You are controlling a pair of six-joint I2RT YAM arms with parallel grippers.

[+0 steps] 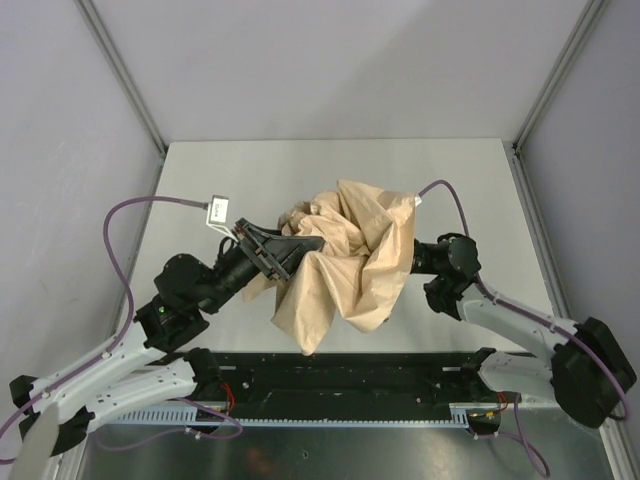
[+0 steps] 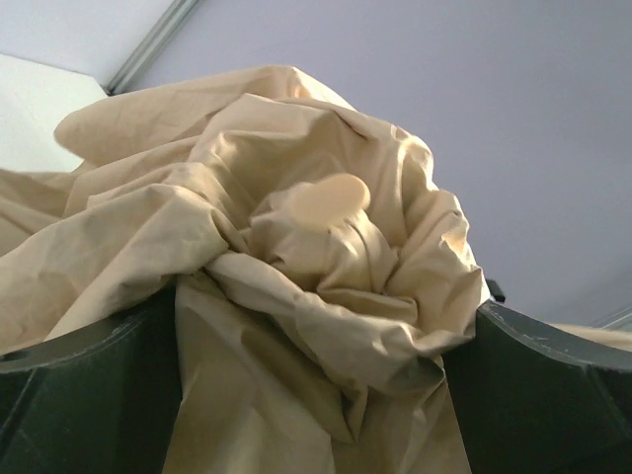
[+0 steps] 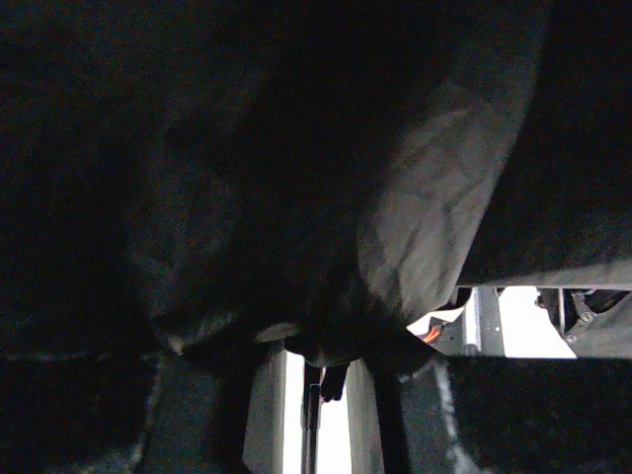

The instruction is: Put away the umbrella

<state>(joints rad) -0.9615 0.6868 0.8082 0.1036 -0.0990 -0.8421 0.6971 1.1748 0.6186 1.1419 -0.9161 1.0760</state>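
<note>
The umbrella (image 1: 350, 260) is a crumpled mass of beige-tan fabric held up over the middle of the table (image 1: 250, 170), between the two arms. My left gripper (image 1: 303, 246) reaches into its left side. In the left wrist view this gripper (image 2: 321, 395) is open, the dark fingers (image 2: 89, 395) spread wide with folds of the umbrella (image 2: 296, 296) between them and a pale rounded knob (image 2: 326, 202) poking out above. My right gripper (image 3: 326, 395) is buried under the fabric and is shut on a bunch of the umbrella (image 3: 434, 197). A thin black shaft (image 3: 311, 425) shows between its fingers.
A purple cable with a white tag (image 1: 218, 210) loops behind the left arm. A black rail (image 1: 350, 375) runs along the near edge between the arm bases. Grey walls and metal posts (image 1: 125, 75) close in the table at the back and sides.
</note>
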